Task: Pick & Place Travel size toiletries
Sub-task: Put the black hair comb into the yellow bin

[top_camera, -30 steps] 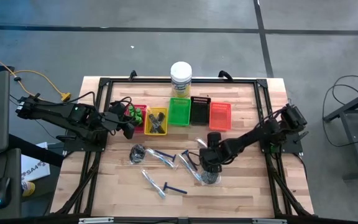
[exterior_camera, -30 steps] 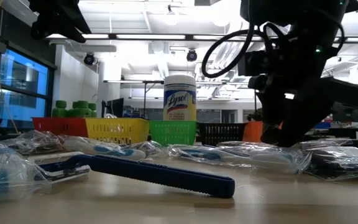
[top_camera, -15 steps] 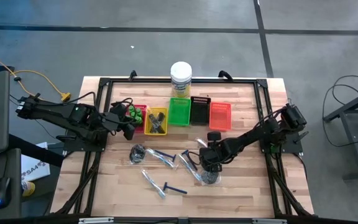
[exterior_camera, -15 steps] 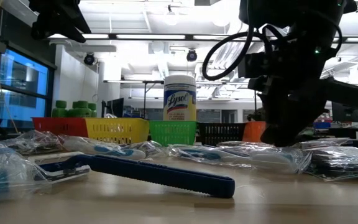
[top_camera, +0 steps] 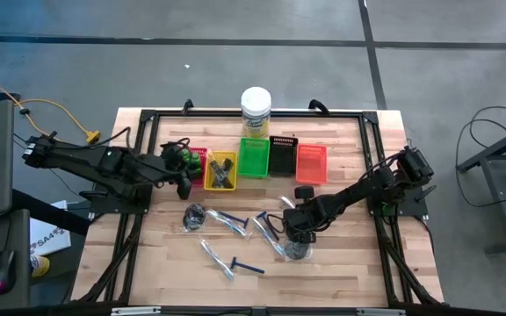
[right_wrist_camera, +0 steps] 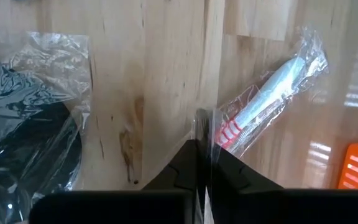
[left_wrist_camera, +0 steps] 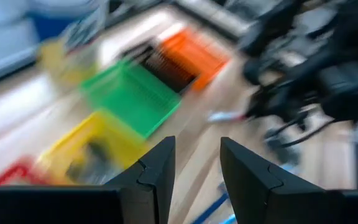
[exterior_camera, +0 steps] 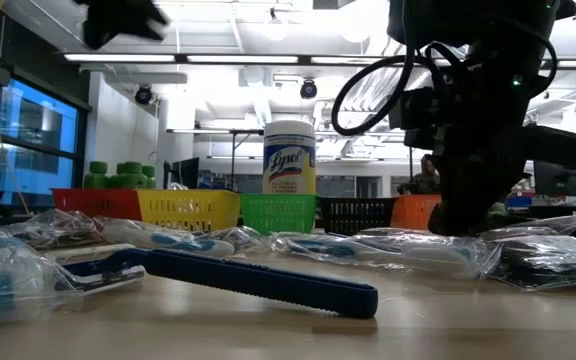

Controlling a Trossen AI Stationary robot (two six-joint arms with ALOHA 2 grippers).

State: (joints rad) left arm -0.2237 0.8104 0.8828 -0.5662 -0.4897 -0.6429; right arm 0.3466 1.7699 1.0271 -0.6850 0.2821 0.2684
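My right pincer (right_wrist_camera: 204, 163) has just clenched on the clear sleeve of a stick (right_wrist_camera: 263, 102) mid-table, so lifting comes next. My left pincer (left_wrist_camera: 194, 165) hovers, parted and empty, over the yellow tray (top_camera: 221, 170).

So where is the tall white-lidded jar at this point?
In the high view the jar stands upright at the table's far edge, near the middle, just behind the green tray.

Bare wood lies open between my right gripper (top_camera: 299, 230) and the tray row (top_camera: 255, 160); sleeved sticks (top_camera: 269, 232) and razors (top_camera: 233, 219) clutter my front.
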